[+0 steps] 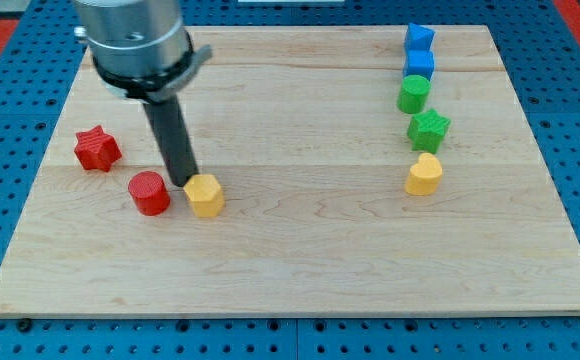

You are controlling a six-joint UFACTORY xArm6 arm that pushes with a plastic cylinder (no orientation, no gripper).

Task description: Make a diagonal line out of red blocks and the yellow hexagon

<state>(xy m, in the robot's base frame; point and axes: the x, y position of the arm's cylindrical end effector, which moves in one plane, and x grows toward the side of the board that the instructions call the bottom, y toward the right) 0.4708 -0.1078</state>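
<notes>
A red star block [97, 148] lies at the view's left. A red cylinder [150, 193] sits below and right of it. The yellow hexagon [205, 195] lies just right of the cylinder. My tip [184, 182] stands between the cylinder and the hexagon, touching or nearly touching the hexagon's upper left side. The three blocks run down to the right, with the hexagon about level with the cylinder.
At the view's right a column runs downward: a blue block [419, 39], a blue cube [420, 64], a green cylinder [414, 94], a green star [428, 130] and a yellow heart-like block [424, 175]. The wooden board [300, 250] lies on a blue pegboard.
</notes>
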